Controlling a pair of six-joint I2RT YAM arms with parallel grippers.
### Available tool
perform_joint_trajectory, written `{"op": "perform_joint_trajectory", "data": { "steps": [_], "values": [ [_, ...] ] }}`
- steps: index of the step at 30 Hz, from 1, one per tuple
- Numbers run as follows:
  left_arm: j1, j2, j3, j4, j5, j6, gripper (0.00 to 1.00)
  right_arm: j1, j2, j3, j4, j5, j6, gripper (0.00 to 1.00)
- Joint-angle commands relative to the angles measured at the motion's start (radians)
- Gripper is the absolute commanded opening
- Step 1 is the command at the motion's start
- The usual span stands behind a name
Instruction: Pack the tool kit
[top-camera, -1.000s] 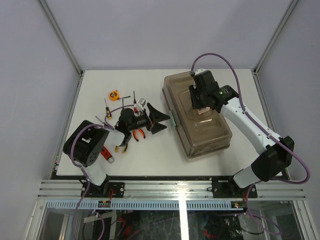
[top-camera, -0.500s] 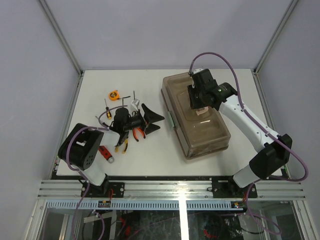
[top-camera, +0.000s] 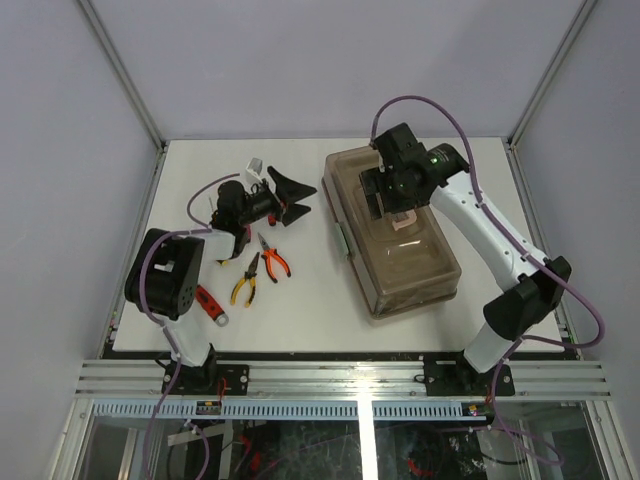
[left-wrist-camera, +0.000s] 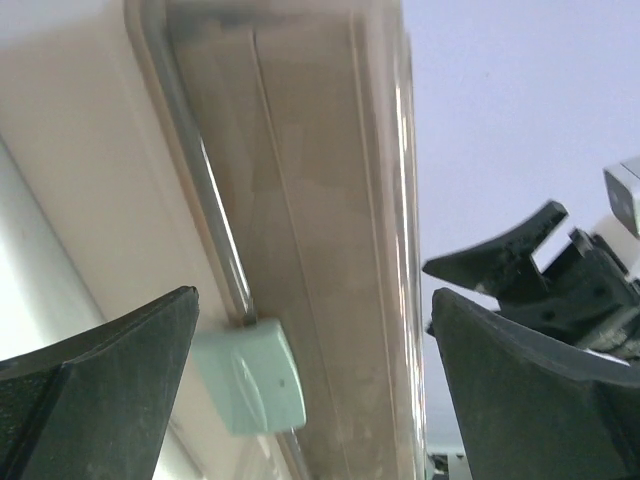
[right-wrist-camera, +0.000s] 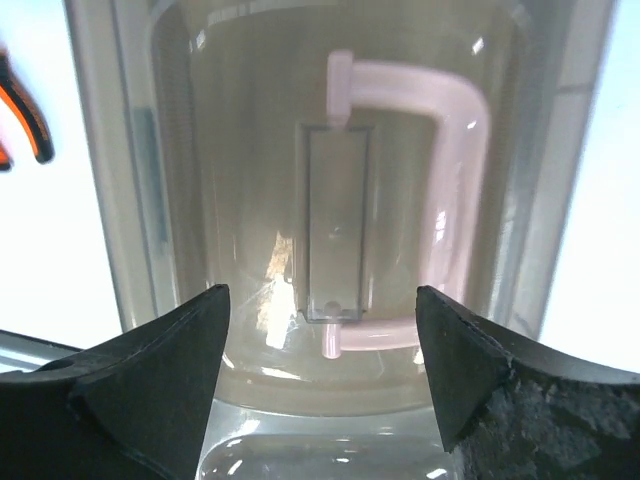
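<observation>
Right end effector (right-wrist-camera: 318, 300) open — apparently touching nothing.

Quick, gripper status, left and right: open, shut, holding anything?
Left gripper: open, empty, facing the green latch.
Right gripper: open, empty, above the pink handle.

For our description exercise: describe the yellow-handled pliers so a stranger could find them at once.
Find the big brown-lidded toolbox. Left of it lie two pliers. Take the yellow-handled pliers, not the orange-handled pliers beside them.
</observation>
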Motion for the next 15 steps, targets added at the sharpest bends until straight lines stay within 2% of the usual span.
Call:
{"op": "perform_joint_trajectory", "data": {
  "steps": [1, 6, 11, 15],
  "values": [
    [0.03, 0.11, 0.133, -0.014, 0.026, 0.032, 1.0, -0.053, 0.008, 0.213, -0.095, 0.054, -0.046, 0.82],
    [0.031, 0.187, 0.179, -0.023, 0.021, 0.067, 1.0, -0.216, 0.044, 0.354, -0.154, 0.077, -0.116, 0.84],
    [0.028, 0.203, 0.146, -0.036, 0.02, 0.109, 1.0, -0.332, 0.069, 0.32, -0.201, 0.113, -0.207, 0.84],
    [0.023, 0.206, 0.109, -0.049, 0.025, 0.143, 0.99, -0.373, 0.041, 0.227, -0.154, 0.081, -0.221, 0.84]
  ]
}}
